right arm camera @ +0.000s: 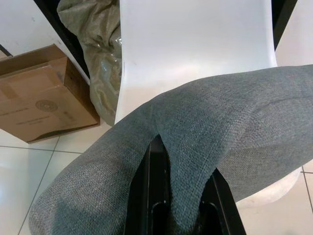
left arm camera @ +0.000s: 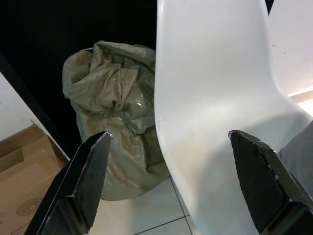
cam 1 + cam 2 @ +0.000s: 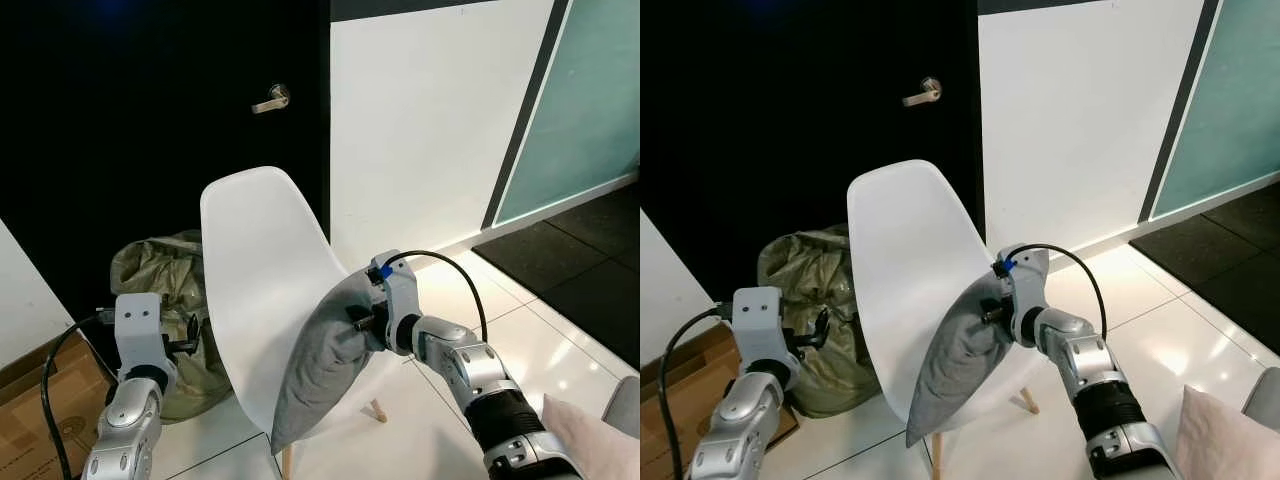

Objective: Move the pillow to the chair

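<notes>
Pinched tightly between the closed fingers of the right gripper (image 1: 178, 205), the grey pillow (image 3: 325, 360) is held over the white chair (image 3: 255, 290) seat, while the left gripper (image 2: 171, 181) is kept wide open and empty beside the backrest.

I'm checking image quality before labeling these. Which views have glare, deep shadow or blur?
Left eye view: glare on the floor tiles by the wall, and the black door loses all detail. Left wrist view: the white chair is sharp, a small glint shows on the green sack. Right wrist view: the grey pillow weave is crisp, the right tool soft-edged.
</notes>
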